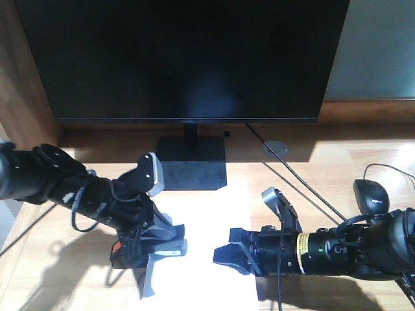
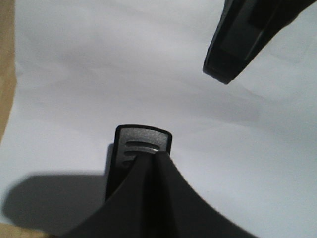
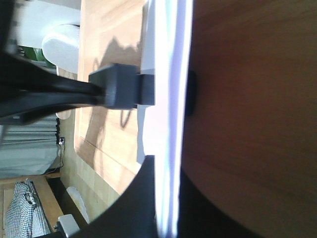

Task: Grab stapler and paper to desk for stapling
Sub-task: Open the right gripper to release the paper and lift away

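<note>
At lower left of the front view the left gripper point(image 1: 146, 243) reaches in over the paper's left edge, its dark fingers apart with no stapler between them. It seems held low over that edge so its fingers can take the sheet; the left wrist view shows one ribbed black fingertip and a second dark finger above white paper. The paper point(image 1: 207, 240) is held up in the middle of the frame, thin, matte and glaring in the sunlight, above the pale wood-grain desk point(image 1: 324, 175) in front of the monitor point(image 1: 188, 58) and its square stand. At lower right the right gripper point(image 1: 230, 254) comes in from the opposite edge, likely to steady the sheet. Its wrist view shows one finger above the edge and one below, so it probably pinches the paper, though glare blurs the contact. A glossy mouse point(image 1: 371, 194) sits at far right.
</note>
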You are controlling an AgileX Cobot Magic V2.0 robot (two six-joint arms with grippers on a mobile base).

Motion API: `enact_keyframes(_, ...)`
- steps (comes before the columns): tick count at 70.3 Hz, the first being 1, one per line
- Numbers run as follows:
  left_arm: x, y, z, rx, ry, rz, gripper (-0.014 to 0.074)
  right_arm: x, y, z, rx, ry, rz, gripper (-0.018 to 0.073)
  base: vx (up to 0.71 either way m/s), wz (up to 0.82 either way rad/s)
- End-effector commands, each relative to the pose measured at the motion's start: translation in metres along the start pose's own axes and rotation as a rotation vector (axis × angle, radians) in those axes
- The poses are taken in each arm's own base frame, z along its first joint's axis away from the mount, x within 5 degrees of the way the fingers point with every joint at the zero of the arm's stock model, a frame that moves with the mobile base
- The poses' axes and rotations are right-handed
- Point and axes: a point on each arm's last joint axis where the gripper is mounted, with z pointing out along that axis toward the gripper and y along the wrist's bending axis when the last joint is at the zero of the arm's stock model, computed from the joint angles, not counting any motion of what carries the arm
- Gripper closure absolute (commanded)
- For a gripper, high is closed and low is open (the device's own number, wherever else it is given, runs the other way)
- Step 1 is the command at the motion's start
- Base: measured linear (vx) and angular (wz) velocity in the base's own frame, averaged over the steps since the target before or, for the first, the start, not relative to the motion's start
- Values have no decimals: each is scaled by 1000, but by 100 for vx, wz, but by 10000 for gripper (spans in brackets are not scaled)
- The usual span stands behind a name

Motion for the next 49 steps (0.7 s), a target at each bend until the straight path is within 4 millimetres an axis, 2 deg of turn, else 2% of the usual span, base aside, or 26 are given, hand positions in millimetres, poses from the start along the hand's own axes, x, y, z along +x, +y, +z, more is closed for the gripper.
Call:
enact_keyframes(1,-27,-8,-28,-61,-71,55,603,-8,17,-5,-94,-35,-33,562,0,0)
enact_keyframes(13,-38,-14,-44,-108,-97,95,603,-8,16,-5,-89,-37,-31,552,0,0)
enact_keyframes(22,-40,-15,-45,-107,-101,101,603,-10,16,-5,-92,-56,-17,480,0,0)
enact_keyframes(31,-40,-17,-45,-91,-104,102,603,-13,17,-5,-100,-87,2,330,0,0)
enact_keyframes(39,-40,-18,-46,-86,-106,104,603,-15,17,-5,-102,-110,-1,115,0,0)
enact_keyframes(45,-41,-18,-47,-90,-109,106,603,-16,17,-6,-101,-126,-26,5,0,0)
enact_keyframes(49,-42,-18,-48,-92,-110,109,603,-17,17,-6,-101,-134,-40,-38,0,0)
